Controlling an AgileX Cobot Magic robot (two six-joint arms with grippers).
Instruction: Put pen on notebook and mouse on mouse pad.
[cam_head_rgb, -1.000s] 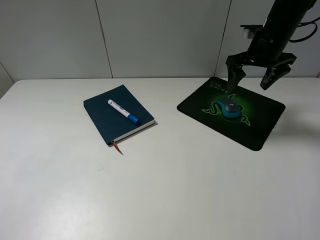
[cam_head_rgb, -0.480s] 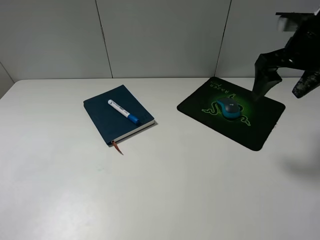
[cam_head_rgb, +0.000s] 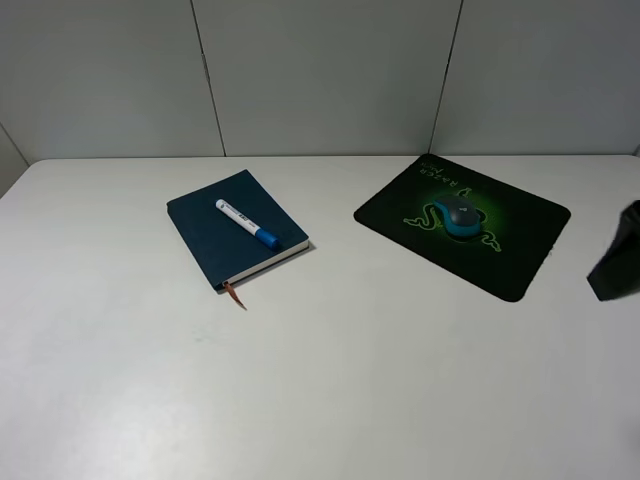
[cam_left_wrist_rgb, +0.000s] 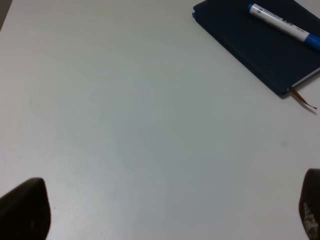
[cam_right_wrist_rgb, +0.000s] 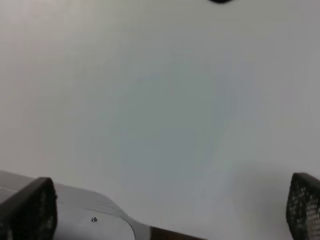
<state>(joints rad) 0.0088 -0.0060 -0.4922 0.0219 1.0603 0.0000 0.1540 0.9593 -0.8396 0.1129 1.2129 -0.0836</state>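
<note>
Pen (cam_head_rgb: 246, 223) on notebook (cam_head_rgb: 215, 247) — mouse (cam_head_rgb: 461, 217) on mouse pad (cam_head_rgb: 520, 235).

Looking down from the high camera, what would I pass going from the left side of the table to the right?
Notebook with the pen lying on it → mouse pad with the mouse on it → dark tool at the right edge.

- The pen (cam_head_rgb: 246, 223) is lying diagonally on the closed notebook (cam_head_rgb: 230, 243), its blue cap pointing toward the near right corner.
- The notebook's reddish ribbon (cam_head_rgb: 234, 294) is trailing onto the white table (cam_head_rgb: 330, 380).
- The mouse (cam_head_rgb: 460, 217) is sitting on the green emblem of the mouse pad (cam_head_rgb: 520, 255).
- A dark piece of the right arm (cam_head_rgb: 620, 268) is showing at the right edge, blurred.
</note>
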